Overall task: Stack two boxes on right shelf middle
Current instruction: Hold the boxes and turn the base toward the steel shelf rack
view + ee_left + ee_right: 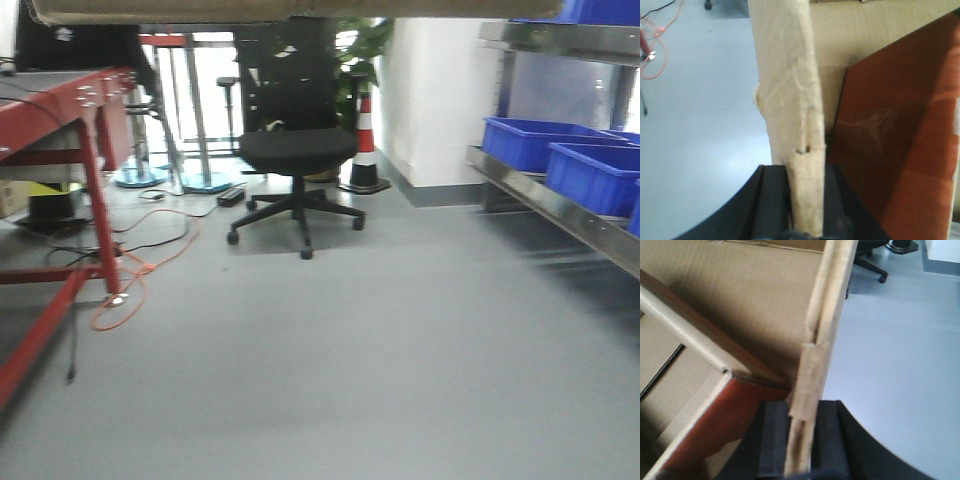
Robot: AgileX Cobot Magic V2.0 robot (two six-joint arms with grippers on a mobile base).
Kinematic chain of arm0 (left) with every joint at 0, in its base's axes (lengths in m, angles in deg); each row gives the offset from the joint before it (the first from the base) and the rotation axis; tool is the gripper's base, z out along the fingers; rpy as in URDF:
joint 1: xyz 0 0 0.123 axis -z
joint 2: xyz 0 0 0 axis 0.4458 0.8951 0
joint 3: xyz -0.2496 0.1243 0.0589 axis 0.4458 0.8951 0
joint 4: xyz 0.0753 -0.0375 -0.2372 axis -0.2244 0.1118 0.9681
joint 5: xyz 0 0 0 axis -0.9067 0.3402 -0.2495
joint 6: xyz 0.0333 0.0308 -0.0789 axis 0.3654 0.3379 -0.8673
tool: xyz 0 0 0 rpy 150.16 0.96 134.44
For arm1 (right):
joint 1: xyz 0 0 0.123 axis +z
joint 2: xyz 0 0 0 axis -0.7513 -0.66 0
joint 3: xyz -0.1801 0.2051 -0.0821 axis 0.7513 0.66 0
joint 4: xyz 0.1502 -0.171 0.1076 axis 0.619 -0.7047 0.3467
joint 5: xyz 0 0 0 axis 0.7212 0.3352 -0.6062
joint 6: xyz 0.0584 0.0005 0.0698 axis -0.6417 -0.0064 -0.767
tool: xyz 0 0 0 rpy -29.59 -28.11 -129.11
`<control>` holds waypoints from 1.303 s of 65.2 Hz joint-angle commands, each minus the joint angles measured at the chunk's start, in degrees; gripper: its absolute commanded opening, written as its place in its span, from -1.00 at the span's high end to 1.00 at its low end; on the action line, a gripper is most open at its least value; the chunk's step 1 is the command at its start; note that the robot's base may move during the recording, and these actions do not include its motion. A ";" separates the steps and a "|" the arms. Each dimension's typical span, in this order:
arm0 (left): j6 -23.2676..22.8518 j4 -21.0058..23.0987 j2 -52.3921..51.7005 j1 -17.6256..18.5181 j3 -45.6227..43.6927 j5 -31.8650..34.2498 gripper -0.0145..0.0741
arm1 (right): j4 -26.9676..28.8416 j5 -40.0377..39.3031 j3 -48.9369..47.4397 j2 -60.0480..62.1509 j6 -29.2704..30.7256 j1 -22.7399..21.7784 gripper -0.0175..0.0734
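One tan cardboard box (300, 10) hangs off the floor between my two grippers; only its lower edge shows along the top of the front view. My left gripper (807, 200) is shut on the box's left wall (790, 100), which runs upright between the black pads. My right gripper (801, 440) is shut on the right wall (825, 330), at a strip of paper tape. The box is open and has a smaller open box with reddish-brown outer sides inside it. The steel shelf (560, 210) stands at the right, its front rail running toward me.
Blue bins (530, 140) sit on the shelf level at the right. A red-framed table (60, 110) stands at the left with an orange cable (130, 290) on the floor by its leg. A black office chair (295, 150) and a striped cone (365, 140) stand ahead.
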 commanded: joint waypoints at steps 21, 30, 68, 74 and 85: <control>-0.23 -1.80 -1.01 -0.08 -0.95 3.43 0.92 | -1.70 -1.28 -0.42 0.59 0.56 -0.42 0.95; -0.23 -1.80 -1.01 -0.08 -0.95 3.43 0.92 | -1.70 -1.28 -0.42 0.59 0.56 -0.42 0.95; -0.23 -1.80 -1.01 -0.08 -0.95 3.43 0.92 | -1.70 -1.28 -0.42 0.59 0.56 -0.42 0.95; -0.23 -1.80 -1.01 -0.08 -0.95 3.43 0.92 | -1.70 -1.28 -0.42 0.59 0.56 -0.42 0.95; -0.23 -1.80 -1.01 -0.08 -0.95 3.43 0.92 | -1.70 -1.28 -0.42 0.59 0.56 -0.42 0.95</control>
